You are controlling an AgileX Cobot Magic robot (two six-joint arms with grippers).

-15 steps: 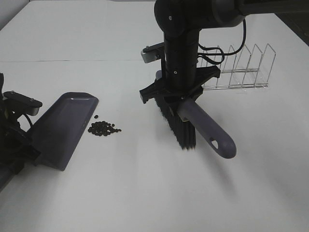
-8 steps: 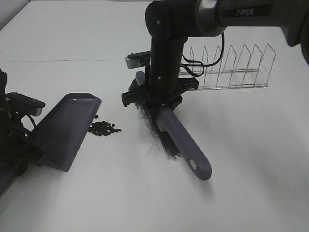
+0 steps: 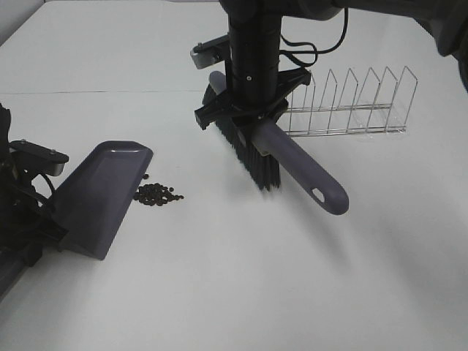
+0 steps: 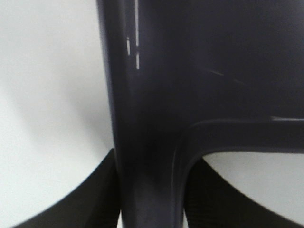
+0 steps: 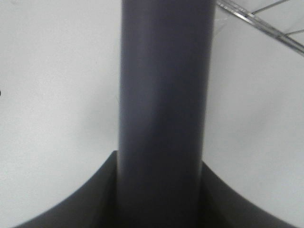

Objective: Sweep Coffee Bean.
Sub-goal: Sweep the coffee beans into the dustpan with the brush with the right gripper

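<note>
Two grippers, both clamped: left gripper (image 3: 44, 219) holds the dustpan (image 3: 102, 186) lip-down to receive; right gripper (image 3: 251, 123) holds the brush (image 3: 301, 170) bristles-down. Beans (image 3: 156, 194) lie clustered just beside the dustpan's lip. The brush hangs well apart from the dustpan, evidently poised to sweep toward it.

Light falls bright and even from overhead in the high view, pushing the white desk (image 3: 219, 292) close to overexposure, most of all toward the upper left of the frame. Shadows are faint and soft-edged: a pale grey smear lies to the lower right of the brush (image 3: 292, 164), and a thin darker line runs under the dustpan (image 3: 99, 194). The coffee beans (image 3: 157, 194) read as one dark clump, with only a stray or two apart. Both wrist views are badly out of focus, filled by the handles; small glints streak the dustpan's.
</note>
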